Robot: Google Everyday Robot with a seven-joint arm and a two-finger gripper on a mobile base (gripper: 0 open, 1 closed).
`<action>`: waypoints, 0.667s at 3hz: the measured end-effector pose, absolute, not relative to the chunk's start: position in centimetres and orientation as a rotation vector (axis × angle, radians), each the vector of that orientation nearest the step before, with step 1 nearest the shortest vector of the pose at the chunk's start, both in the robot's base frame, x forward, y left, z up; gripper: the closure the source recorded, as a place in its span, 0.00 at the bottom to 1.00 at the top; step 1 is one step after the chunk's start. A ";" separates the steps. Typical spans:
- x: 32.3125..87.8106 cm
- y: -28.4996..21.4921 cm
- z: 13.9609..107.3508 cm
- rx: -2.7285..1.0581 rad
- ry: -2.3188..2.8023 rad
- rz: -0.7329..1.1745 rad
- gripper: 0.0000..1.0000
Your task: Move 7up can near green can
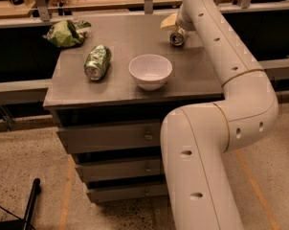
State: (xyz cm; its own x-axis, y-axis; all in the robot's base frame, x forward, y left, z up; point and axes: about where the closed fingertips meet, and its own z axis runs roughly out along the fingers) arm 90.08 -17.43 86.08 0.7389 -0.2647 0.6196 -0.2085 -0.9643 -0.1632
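Note:
The 7up can (178, 37) lies on its side at the far right of the grey cabinet top (116, 87), its silver end facing me. My gripper (172, 25) is right above and against it, mostly hidden behind my white arm; only a pale yellowish part shows at the can's left. The green can (97, 62) lies on its side at the left of the top, well apart from the 7up can.
A white bowl (150, 71) stands between the two cans, near the front. A wrinkled green bag (65, 33) lies at the far left corner. Drawers are below the top. A wooden bench with clutter runs behind.

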 end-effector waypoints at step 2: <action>90.6 -15.7 84.0 -2.888 0.329 -1.003 0.42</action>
